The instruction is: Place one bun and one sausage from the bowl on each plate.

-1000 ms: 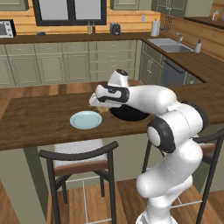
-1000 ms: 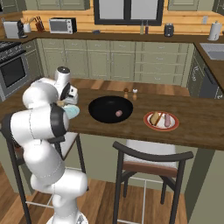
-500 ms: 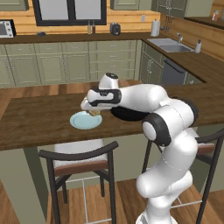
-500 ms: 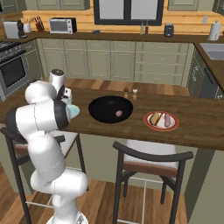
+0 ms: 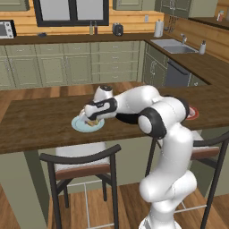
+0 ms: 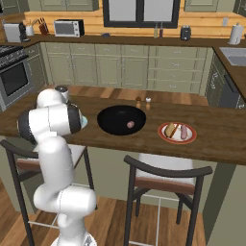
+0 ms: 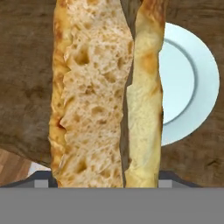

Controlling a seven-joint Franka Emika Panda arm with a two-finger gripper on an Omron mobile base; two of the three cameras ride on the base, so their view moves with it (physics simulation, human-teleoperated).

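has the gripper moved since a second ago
Yes: in the left base view the gripper, shut on the bun, went left from the black bowl to over the blue plate.

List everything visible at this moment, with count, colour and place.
bun: one, tan, split, held in the claw above the blue plate
blue plate: one, pale blue, on the counter under the bun
bowl: one, black, mid-counter
sausage: one, pinkish, in the bowl
red-rimmed plate: one, white, right of the bowl, carrying a bun and a sausage
shakers: two, behind the bowl
claw: one, closed on the bun
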